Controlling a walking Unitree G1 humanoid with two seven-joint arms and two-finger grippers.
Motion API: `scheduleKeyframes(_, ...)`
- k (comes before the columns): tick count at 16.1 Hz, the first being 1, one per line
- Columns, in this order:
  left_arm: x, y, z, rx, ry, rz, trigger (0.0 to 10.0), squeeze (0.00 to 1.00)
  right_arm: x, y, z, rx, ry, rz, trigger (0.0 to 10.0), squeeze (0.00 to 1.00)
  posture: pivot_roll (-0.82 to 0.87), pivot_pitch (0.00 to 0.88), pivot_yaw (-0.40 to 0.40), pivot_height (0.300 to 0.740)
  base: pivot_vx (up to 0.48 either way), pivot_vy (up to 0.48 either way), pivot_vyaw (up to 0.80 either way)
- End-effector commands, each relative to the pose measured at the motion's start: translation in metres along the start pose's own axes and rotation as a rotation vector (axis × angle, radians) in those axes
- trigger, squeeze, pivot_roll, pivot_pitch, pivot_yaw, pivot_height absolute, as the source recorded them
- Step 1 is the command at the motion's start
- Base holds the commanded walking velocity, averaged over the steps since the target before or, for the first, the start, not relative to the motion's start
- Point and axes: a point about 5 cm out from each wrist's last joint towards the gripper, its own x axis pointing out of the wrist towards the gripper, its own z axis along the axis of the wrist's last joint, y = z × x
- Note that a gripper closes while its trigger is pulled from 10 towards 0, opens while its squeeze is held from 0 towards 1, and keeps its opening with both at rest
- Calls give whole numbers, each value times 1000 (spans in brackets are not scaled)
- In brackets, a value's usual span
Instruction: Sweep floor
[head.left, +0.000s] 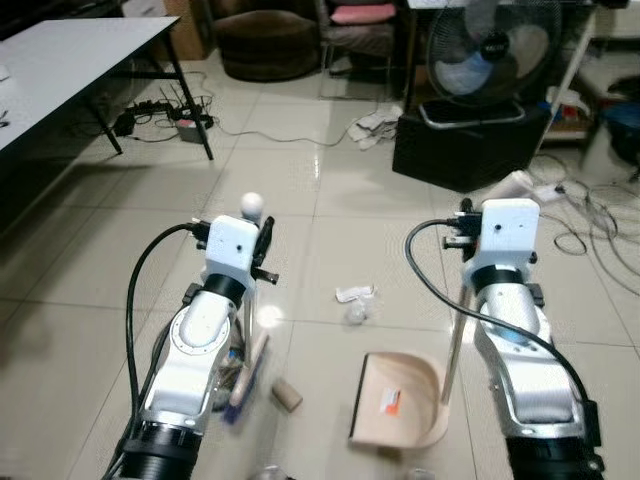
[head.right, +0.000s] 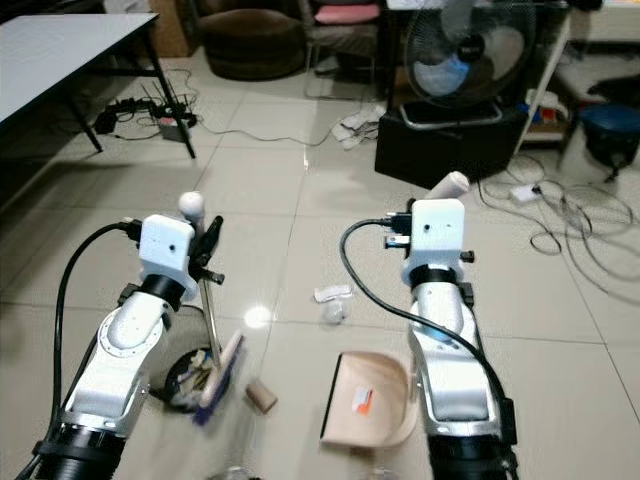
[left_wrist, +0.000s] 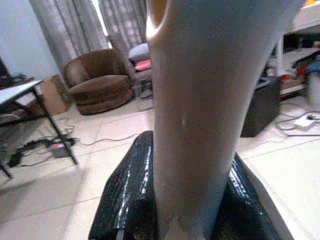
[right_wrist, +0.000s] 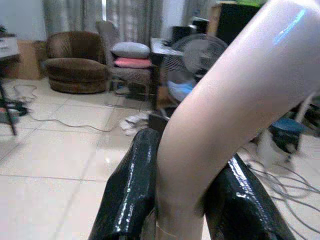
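The step in hand is judged to be the gathering of scattered litter into the beige plastic dustpan (head.left: 398, 398), which is stood on the glossy tiled floor (head.left: 90, 300) with its open mouth turned toward the robot's left. The short pale-handled broom (head.right: 213, 330) would best be kept low, its bristled head drawn in short strokes toward that mouth, so that the small brown cylindrical scrap (head.left: 287, 395) lying between broom head and pan is carried in first. The crumpled white paper and clear wrapper (head.left: 354, 302), lying farther ahead near the pan's far corner, would then call for a longer reach. The pan's lip should be held flat against the tiles, lest debris slide under it. An orange-and-white sticker is seen inside the pan.

The left gripper (left_wrist: 190, 200) is held before the body, forearm extended forward, its black fingers pressed against the broom's pale handle on both sides, the handle's rounded knob rising just above the wrist. The right gripper (right_wrist: 182, 200) is raised at similar height, its fingers pinching the curved cream grip atop the dustpan's slim upright pole, which slants down to the pan beside the right forearm. Both arms are bent at the elbow and set well apart.
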Motion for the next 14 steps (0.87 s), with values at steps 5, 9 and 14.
scheduleKeyframes(5,1,1,5,11,-30,-9,10000,0,3,-2,10,-15,-46,12,10000,0,-47,55,87,740,0,0,0)
scheduleKeyframes(9,1,2,6,13,-40,4,10000,0,2,-1,7,18,-26,28,10000,0,-44,46,79,740,206,0,-392)
scheduleKeyframes(14,-2,4,4,22,-31,12,10000,0,5,4,8,6,-43,62,10000,0,-40,39,77,740,316,0,0)
